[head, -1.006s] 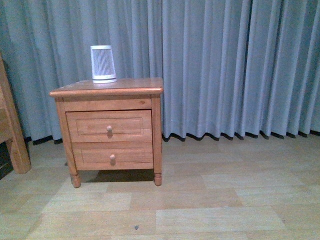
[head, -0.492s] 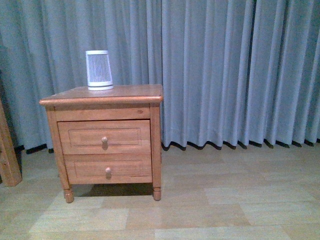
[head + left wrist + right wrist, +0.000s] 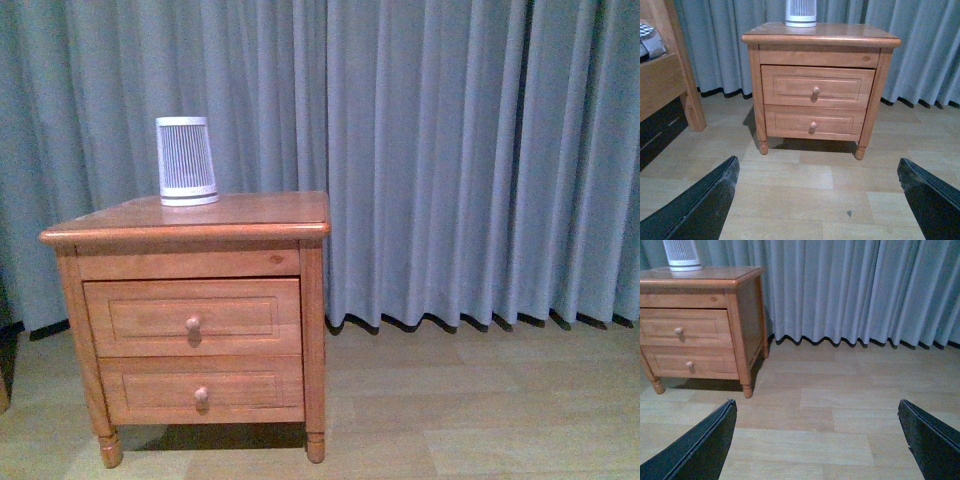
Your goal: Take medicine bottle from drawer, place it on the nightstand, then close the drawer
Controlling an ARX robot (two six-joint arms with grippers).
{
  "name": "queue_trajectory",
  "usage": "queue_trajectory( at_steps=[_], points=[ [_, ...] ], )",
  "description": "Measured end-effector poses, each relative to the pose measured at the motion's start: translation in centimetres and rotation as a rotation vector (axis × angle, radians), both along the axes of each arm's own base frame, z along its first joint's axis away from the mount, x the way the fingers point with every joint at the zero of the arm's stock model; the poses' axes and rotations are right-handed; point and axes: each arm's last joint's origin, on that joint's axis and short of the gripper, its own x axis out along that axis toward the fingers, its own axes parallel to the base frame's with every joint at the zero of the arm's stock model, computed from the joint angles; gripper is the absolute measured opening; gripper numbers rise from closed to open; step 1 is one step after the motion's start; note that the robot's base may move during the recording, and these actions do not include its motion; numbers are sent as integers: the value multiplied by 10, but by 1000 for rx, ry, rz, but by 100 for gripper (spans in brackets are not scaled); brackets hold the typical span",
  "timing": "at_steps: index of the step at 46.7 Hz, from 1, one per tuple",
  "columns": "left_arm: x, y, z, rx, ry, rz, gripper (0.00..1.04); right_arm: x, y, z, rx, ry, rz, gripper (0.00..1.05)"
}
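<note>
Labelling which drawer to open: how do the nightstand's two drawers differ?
The upper drawer is taller than the lower drawer. The upper drawer lies under the top of the nightstand; the lower drawer lies at its base. Both are shut, orange-brown, with recessed panel and round knob.

The drawer (image 3: 192,305) is shut, its inside hidden; both wrist views cut off the top of the white ribbed canister (image 3: 800,13).

Grey-blue pleated curtain (image 3: 460,150) covers the whole rear of the room. Pale wood-plank floor (image 3: 500,400) runs up to the curtain's hem. A plain wooden frame (image 3: 660,85) stands just before the curtain.
</note>
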Motion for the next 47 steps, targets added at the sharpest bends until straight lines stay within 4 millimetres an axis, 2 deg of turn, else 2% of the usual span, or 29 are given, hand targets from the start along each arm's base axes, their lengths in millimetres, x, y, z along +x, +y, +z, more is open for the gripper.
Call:
queue_trajectory(
  at_steps=[29, 35, 41, 47],
  points=[
    [0, 0, 0, 0, 1, 0, 98, 0, 0, 0, 0, 0, 2, 98],
    [2, 1, -8, -209, 180, 27, 98, 0, 0, 0, 0, 1, 2, 98],
    [10, 2, -6, -302, 172, 39, 98, 0, 0, 0, 0, 1, 2, 98],
    [34, 9, 4, -341, 134, 62, 98, 0, 0, 0, 0, 1, 2, 98]
  ],
)
